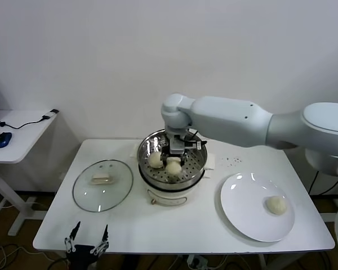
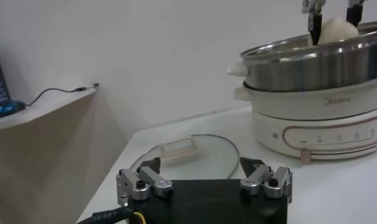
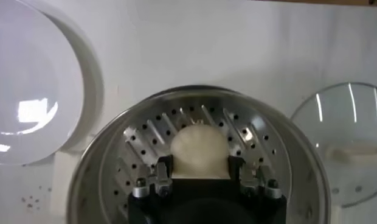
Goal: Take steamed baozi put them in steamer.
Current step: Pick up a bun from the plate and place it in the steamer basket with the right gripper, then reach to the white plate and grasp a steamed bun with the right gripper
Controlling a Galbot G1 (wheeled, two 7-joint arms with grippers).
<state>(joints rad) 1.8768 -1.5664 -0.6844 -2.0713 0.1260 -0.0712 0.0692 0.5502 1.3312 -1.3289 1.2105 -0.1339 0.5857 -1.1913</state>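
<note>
The steamer (image 1: 198, 164) stands at the table's middle, a steel pot on a cream base; it also shows in the left wrist view (image 2: 316, 64). My right gripper (image 1: 176, 154) reaches down into it and is shut on a cream-white baozi (image 1: 173, 168). In the right wrist view that baozi (image 3: 199, 146) sits between the fingers of the gripper (image 3: 199, 165), over the perforated floor (image 3: 261, 143). A second baozi (image 1: 155, 160) lies in the basket beside it. A third baozi (image 1: 276, 205) lies on the white plate (image 1: 242, 211). My left gripper (image 1: 89, 240) is open and empty at the table's front left.
A round glass lid (image 1: 101, 191) lies flat to the left of the steamer, just beyond the left gripper (image 2: 204, 169). The white plate is at the right front. A side desk (image 1: 17, 132) with a cable stands off to the left.
</note>
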